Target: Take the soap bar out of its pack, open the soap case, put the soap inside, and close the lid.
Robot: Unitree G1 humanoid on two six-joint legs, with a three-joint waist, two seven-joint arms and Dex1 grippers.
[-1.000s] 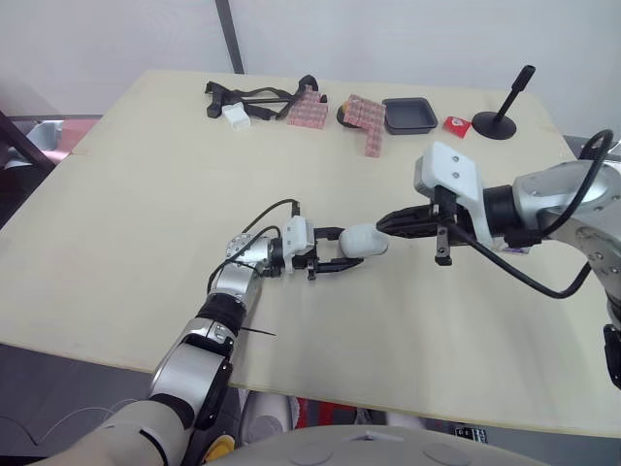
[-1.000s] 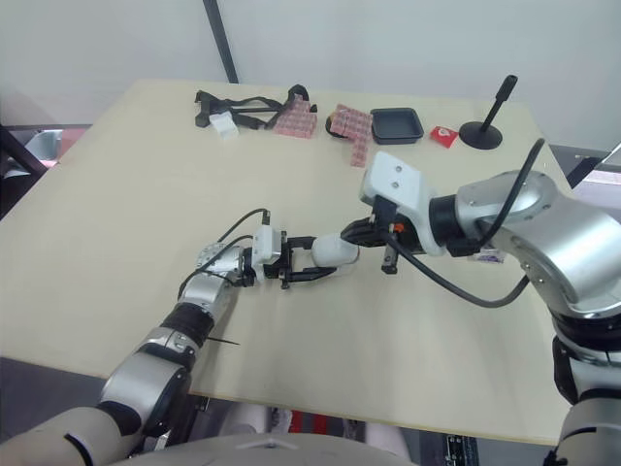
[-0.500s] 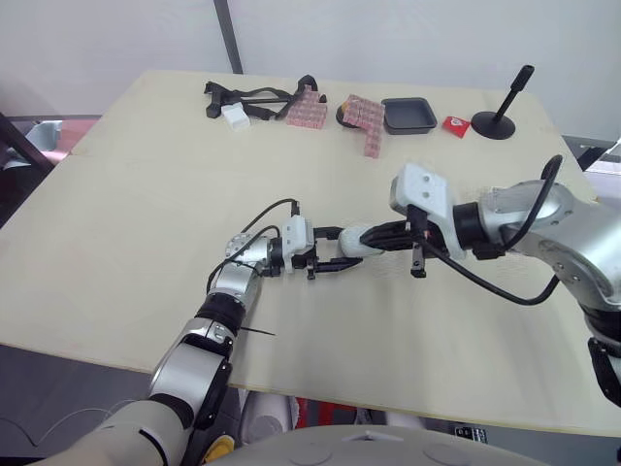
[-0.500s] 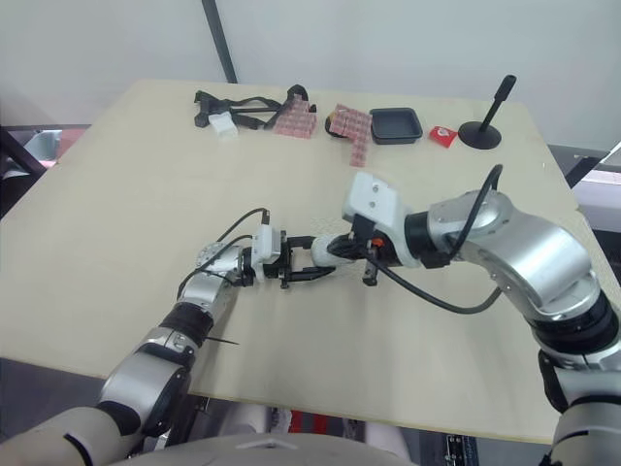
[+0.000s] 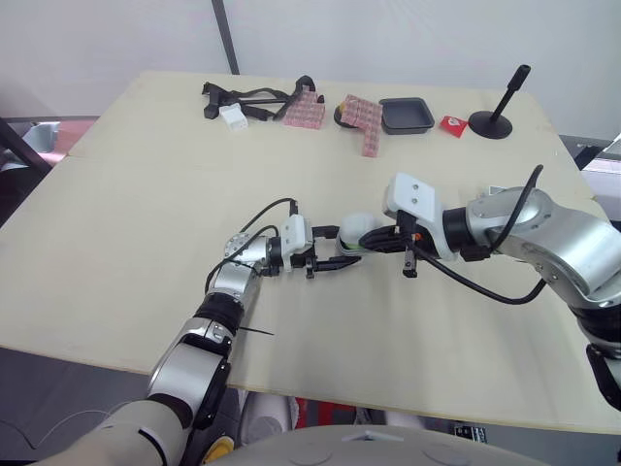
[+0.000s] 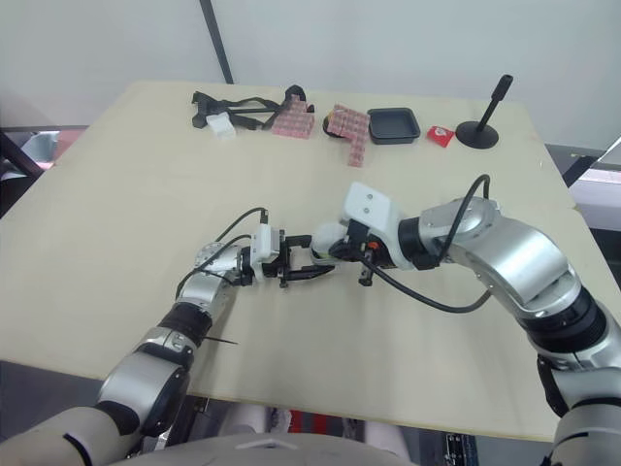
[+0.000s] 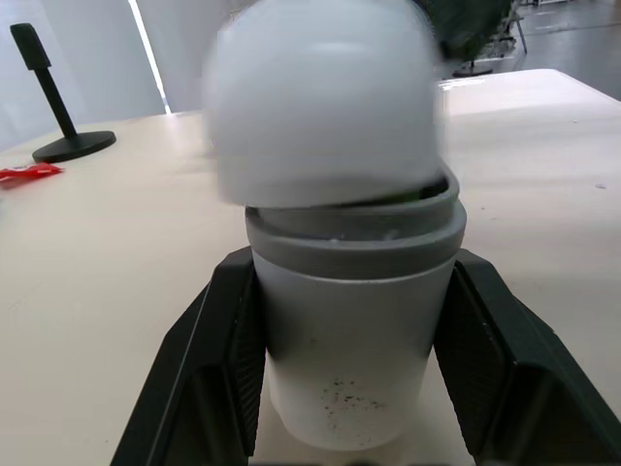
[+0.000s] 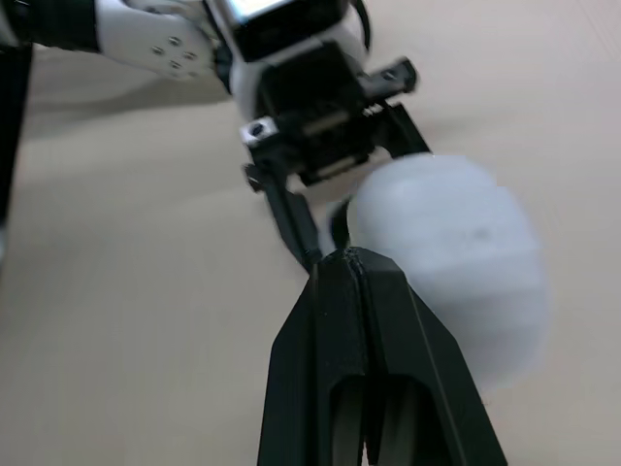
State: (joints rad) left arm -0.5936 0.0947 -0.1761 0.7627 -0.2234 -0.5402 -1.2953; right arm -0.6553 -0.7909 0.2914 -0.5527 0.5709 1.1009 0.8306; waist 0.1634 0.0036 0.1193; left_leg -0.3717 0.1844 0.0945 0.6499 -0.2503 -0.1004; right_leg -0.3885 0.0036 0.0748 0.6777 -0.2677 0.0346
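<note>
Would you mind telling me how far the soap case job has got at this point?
Done: the left gripper clamps the soap case by its base. In hand: the lid sits tilted and ajar, with the right gripper, fingers shut, at its edge; a green sliver in the gap may be the soap, but I cannot tell. Left: confirming the soap is inside and closing the lid flat.

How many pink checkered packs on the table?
2 clearly. Both at the far edge: one pink checkered pack beside the black straps, the other left of the black tray. The second looks L-shaped, possibly two overlapping.
</note>
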